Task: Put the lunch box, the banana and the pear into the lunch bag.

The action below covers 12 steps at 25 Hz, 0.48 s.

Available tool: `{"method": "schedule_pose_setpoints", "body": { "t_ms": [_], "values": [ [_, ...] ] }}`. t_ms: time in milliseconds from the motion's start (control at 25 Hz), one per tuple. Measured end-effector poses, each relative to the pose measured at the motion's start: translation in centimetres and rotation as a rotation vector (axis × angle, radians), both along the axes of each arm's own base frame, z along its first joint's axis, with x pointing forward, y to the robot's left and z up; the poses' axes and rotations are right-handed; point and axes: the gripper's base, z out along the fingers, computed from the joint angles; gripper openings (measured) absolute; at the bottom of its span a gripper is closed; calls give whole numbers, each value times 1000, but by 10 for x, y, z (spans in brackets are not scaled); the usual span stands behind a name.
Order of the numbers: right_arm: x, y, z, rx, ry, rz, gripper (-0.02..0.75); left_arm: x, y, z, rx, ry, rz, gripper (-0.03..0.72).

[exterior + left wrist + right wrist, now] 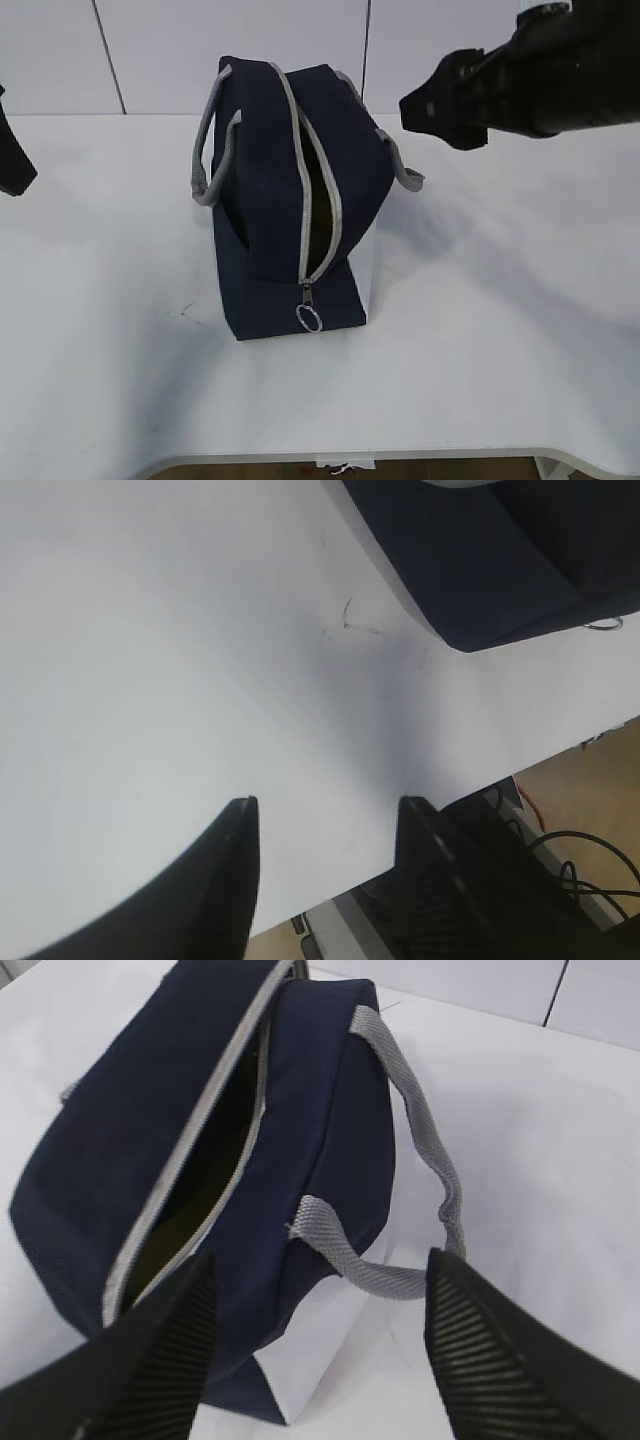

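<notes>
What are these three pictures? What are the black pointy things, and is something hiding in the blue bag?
They all show one moment, from three cameras on a robot with two arms. The first looks at the white table from in front. On it stands a navy lunch bag with grey handles and its zipper open. The other two cameras sit on the robot's wrists. The black pointy things are fingers for pinching. The left gripper hangs open over bare table, holding nothing. The right gripper hangs open above the bag, also holding nothing. In the front picture it is the black shape at the top right. Inside the bag it is dark with a yellowish hint, so I cannot tell what is there.
</notes>
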Motion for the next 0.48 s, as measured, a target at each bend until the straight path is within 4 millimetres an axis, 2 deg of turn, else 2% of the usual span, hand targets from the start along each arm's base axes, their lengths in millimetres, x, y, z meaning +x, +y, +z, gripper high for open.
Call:
{"method": "schedule_pose_setpoints", "body": {
  "t_ms": [360,480],
  "values": [
    [29,8,-18,33,-123,-49,507,0,-1,0,-17,5,0,340],
    [37,11,-22,-17,-201,-26,507,-1,-3,1,-32,9,2,340]
  ]
}}
